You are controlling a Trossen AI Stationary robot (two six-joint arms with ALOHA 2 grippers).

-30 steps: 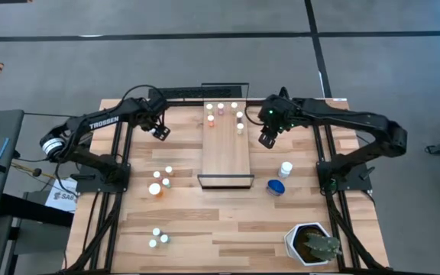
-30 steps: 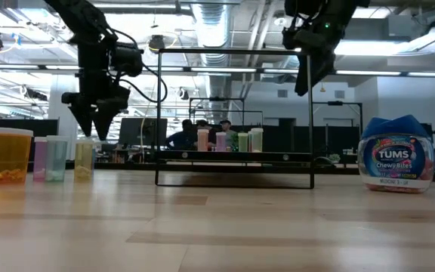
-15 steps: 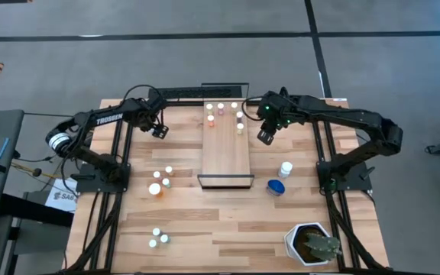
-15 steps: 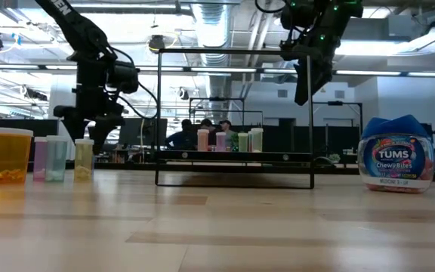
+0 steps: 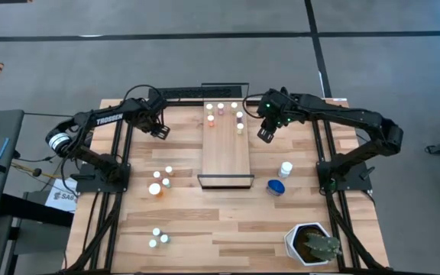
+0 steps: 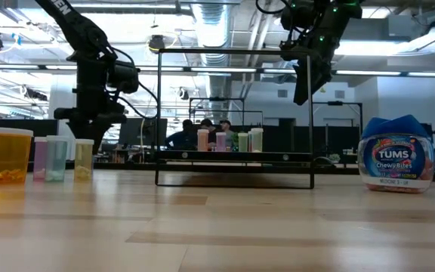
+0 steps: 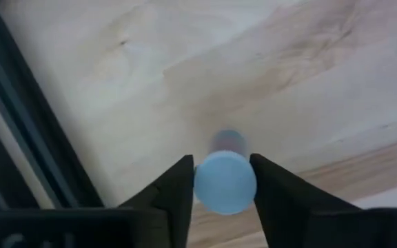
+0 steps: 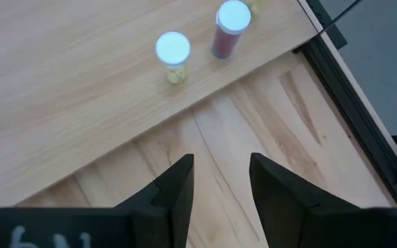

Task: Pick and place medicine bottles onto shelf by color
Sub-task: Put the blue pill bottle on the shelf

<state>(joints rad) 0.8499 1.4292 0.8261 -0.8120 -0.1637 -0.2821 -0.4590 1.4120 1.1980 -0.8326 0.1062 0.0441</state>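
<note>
Medicine bottle [image 7: 225, 180] sits squeezed between your left gripper's [image 7: 223, 200] fingers by its white cap. It looks light and slippery, so hold gently. Your right gripper [image 8: 219, 186] is partly open, holding nothing.

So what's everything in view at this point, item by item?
shelf: one, light wood with a dark rim, table centre
shelf bottles: about six, white-capped, at the shelf's far end
left bottles: four, one of them larger and orange, on the table left of the shelf
front bottles: three, white-capped, near front-left
white bottle: one, right of the shelf
blue bottle: one, beside the white bottle
held bottle: one, white-capped, between the left gripper's fingers
plant pot: one, white, front-right corner
people: a few, in the room behind
left gripper: far-left, closed on the held bottle
right gripper: open, empty, right of the shelf
</note>
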